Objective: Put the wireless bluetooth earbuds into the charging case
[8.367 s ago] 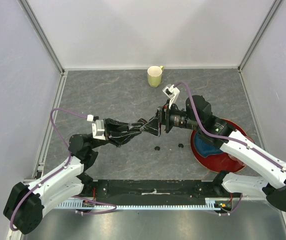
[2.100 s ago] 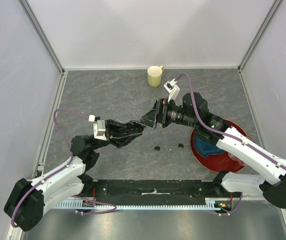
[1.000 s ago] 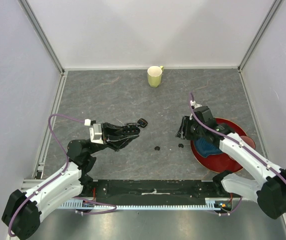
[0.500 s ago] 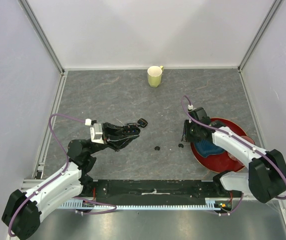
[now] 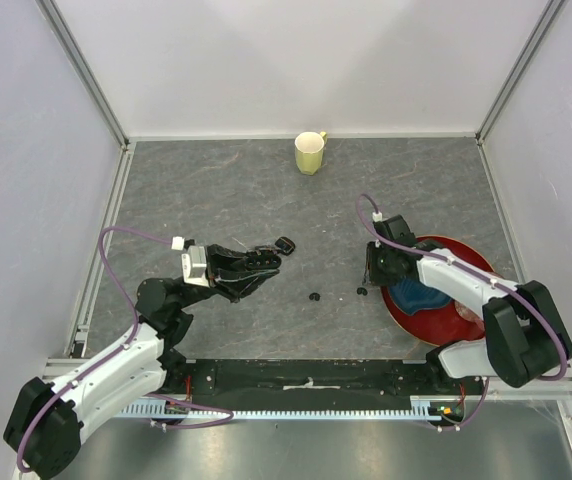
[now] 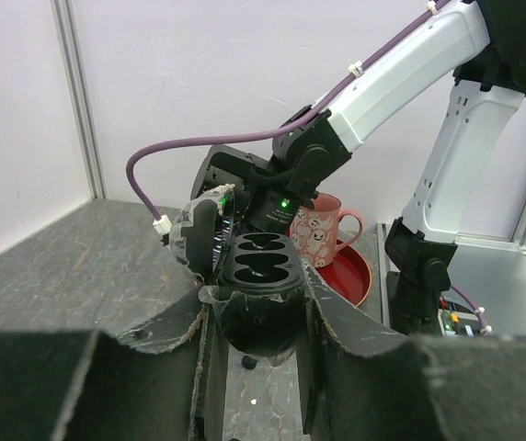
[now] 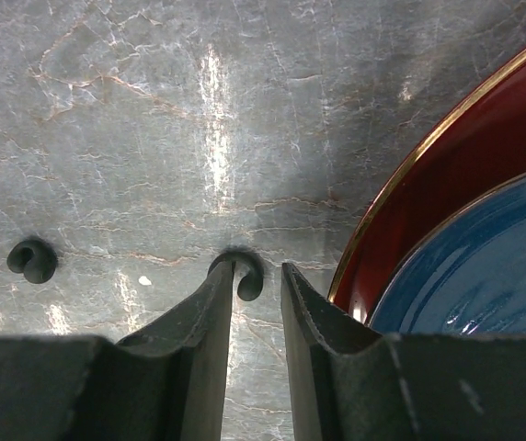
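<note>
The charging case [image 5: 286, 243] is a glossy black pod with its lid up, and my left gripper [image 5: 277, 250] is shut on it above the table's middle. In the left wrist view the case [image 6: 261, 262] shows two hollow wells, pinched between the fingers of the left gripper [image 6: 259, 288]. Two black curled earbuds lie on the table: one [image 5: 314, 297] alone, the other [image 5: 362, 291] under my right gripper [image 5: 367, 282]. In the right wrist view the right gripper [image 7: 257, 271] straddles that earbud [image 7: 250, 287], its left finger touching and a gap at the right. The lone earbud [image 7: 31, 260] lies to the left.
A red plate [image 5: 474, 322] holding a blue-lined dish lies just right of the right gripper, its rim [image 7: 401, 193] close to the right finger. A pink mug [image 6: 323, 234] shows on that plate in the left wrist view. A yellow-green mug [image 5: 310, 153] stands at the back.
My right gripper has swung down over the earbud beside the red plate and its jaws have narrowed around it. The left arm holds the case still.
</note>
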Controlling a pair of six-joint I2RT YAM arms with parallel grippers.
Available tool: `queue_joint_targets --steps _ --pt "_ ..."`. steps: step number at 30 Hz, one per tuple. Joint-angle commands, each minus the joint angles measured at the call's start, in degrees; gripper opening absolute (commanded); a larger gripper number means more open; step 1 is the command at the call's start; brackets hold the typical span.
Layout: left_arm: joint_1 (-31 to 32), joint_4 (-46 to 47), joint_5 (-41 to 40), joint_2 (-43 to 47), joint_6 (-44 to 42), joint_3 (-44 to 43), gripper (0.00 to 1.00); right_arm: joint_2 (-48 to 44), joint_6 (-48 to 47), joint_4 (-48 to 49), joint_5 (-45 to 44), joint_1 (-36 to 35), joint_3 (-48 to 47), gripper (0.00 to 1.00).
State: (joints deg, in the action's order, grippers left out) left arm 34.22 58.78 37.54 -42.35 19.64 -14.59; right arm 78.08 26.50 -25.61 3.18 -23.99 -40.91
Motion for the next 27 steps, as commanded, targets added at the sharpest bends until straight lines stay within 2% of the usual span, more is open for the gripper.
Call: queue_joint_targets --steps 1,27 --pt "0.2 1.1 -1.0 -0.2 -0.6 -0.1 0.02 0.9 -1.3 3.0 1.1 0.3 0.8 0.34" --pt "0.2 0.1 -1.7 0.6 -0.1 0.7 0.02 1.0 -0.7 4.2 4.6 0.4 3.9 0.35"
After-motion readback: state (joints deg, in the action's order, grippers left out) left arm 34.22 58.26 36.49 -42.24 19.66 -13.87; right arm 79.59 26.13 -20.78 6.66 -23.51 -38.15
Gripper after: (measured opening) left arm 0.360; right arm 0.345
